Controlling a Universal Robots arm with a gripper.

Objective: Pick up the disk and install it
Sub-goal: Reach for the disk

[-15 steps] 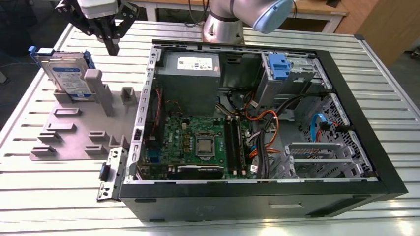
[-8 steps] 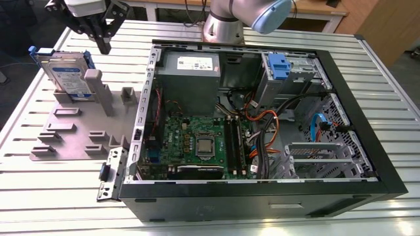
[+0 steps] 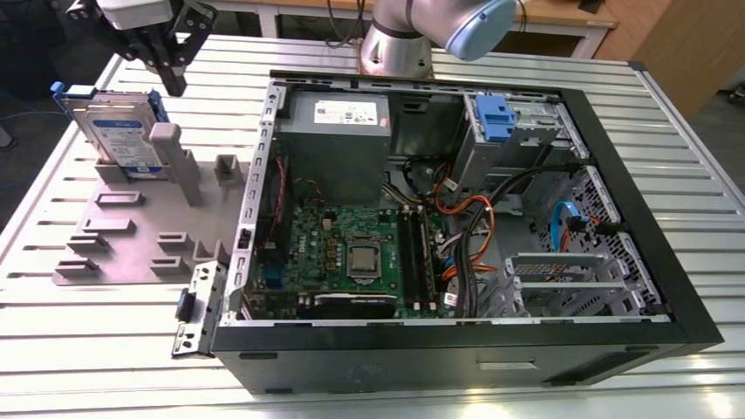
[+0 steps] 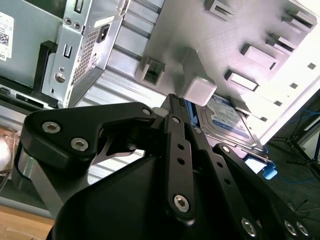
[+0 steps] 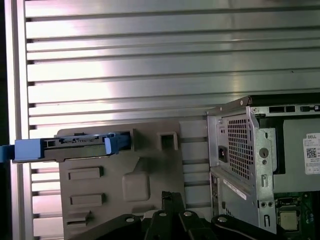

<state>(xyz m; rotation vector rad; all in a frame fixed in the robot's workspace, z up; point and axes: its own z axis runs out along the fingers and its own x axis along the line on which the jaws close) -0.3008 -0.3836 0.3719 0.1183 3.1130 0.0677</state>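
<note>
Disk [image 3: 122, 135] stands on edge in a grey plastic fixture [image 3: 128, 229] on the slatted desk [image 3: 70, 349], just beside the open computer case [image 3: 466, 362], on the exterior view's left. The black fingers [image 3: 173, 74] hang together just above the disk's top edge, clear of it and holding nothing.

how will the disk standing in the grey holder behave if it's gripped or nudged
Likely stiff: the disk looks like a metal slab in a blue frame. Probably heavy for its size. It stands on edge in the grey holder, so a sideways push might tip it.
</note>
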